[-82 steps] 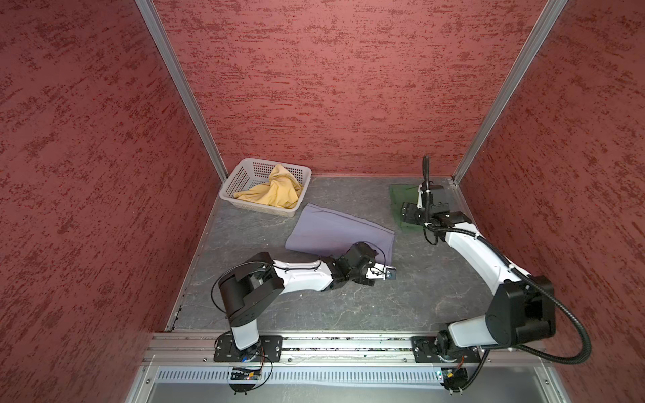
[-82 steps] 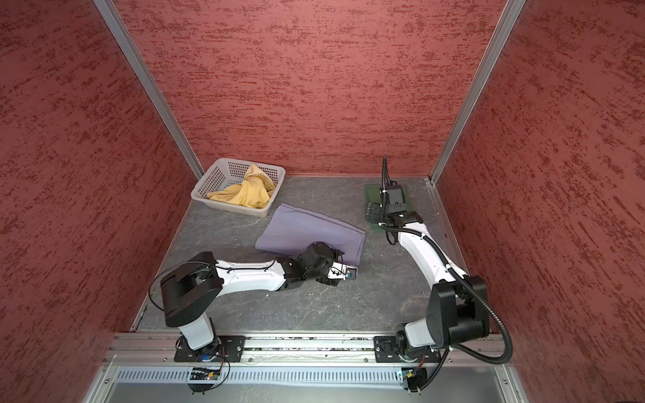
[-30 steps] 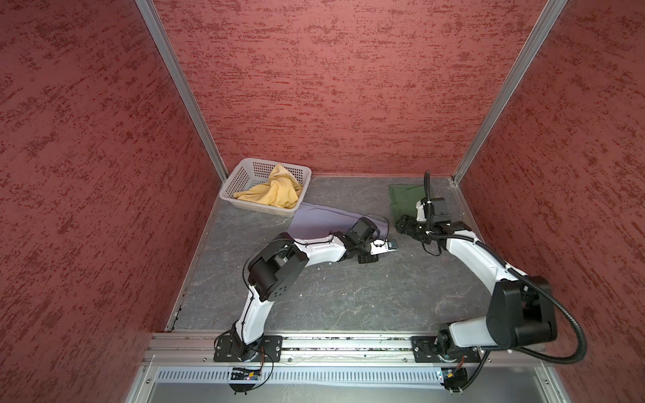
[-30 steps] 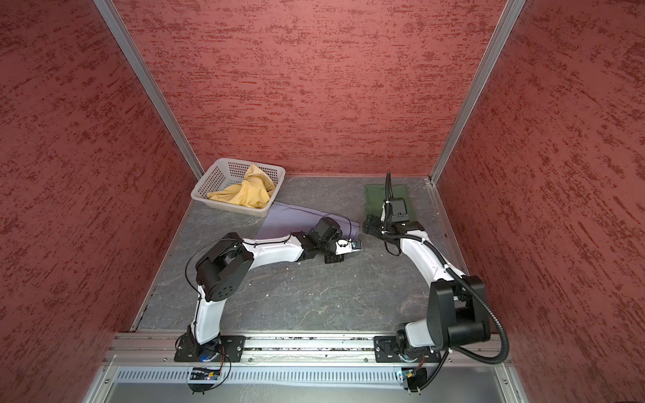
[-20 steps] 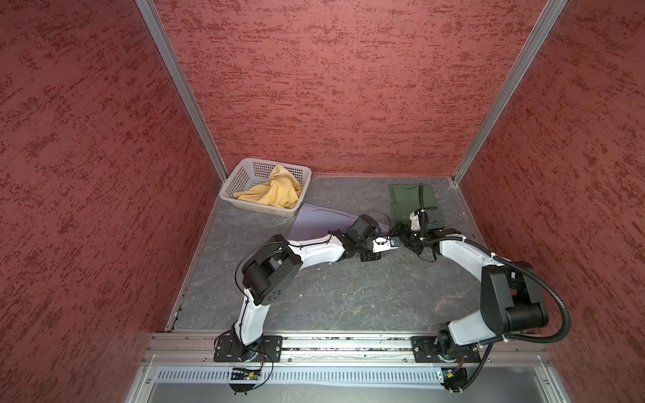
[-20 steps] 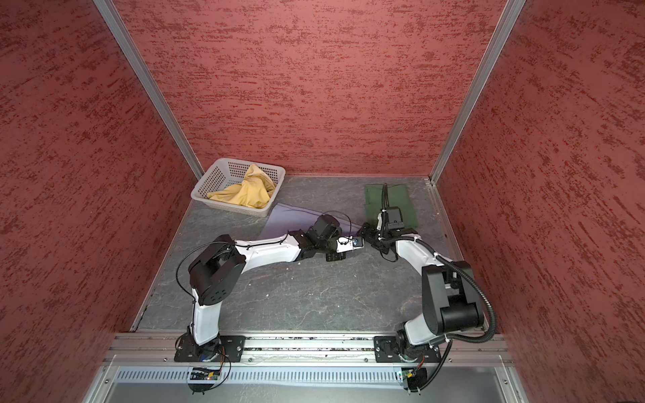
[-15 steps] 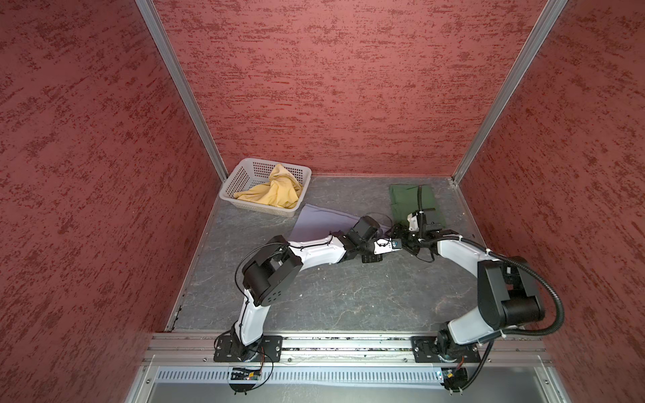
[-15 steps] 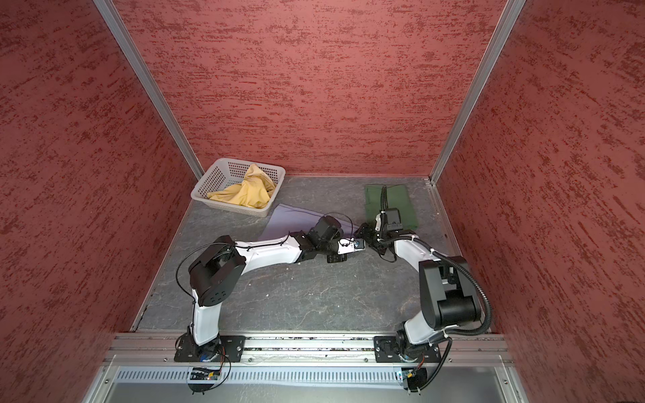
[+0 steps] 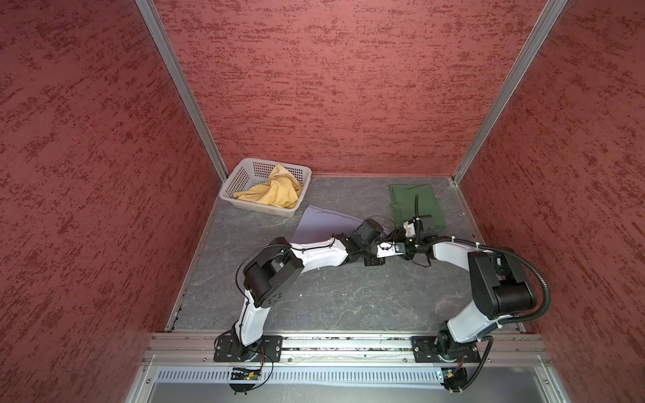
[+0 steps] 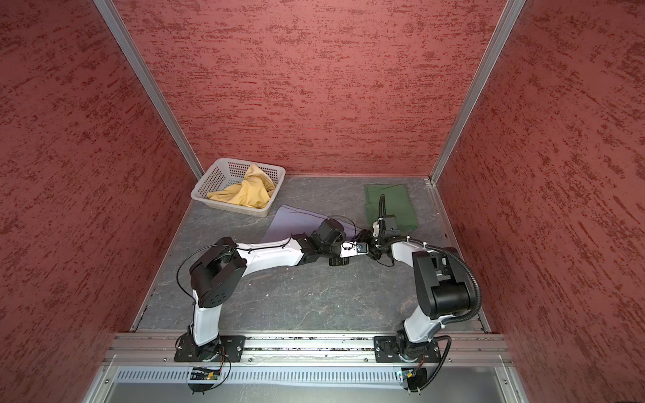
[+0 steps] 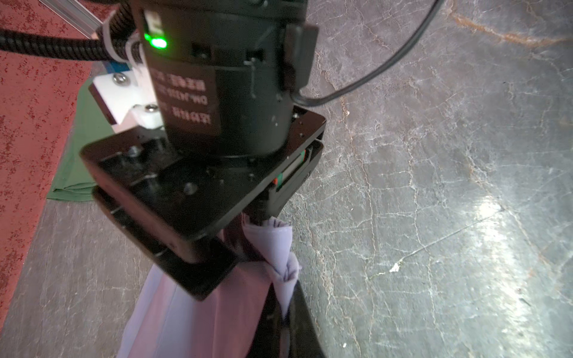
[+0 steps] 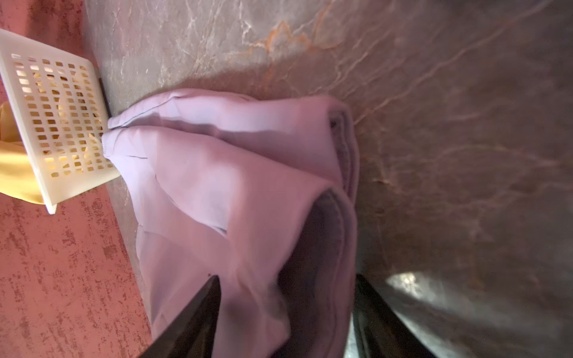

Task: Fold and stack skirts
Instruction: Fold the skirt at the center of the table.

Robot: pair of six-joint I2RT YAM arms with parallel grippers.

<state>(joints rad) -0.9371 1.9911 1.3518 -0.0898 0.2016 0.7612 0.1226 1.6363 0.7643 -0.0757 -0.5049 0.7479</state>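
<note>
Grey, pale-veined stone-look tabletop point(image 9: 349, 296) carrying a basket and two garments.
A white perforated plastic basket point(image 9: 260, 208) stands in the far left corner. A dark green cloth skirt point(image 9: 401, 202) lies as a flat folded rectangle near the far right corner. Between them, just beside the basket's front, a pale lavender-grey cloth skirt point(image 9: 324, 223) spreads over the surface, its right end bunched and raised.
</note>
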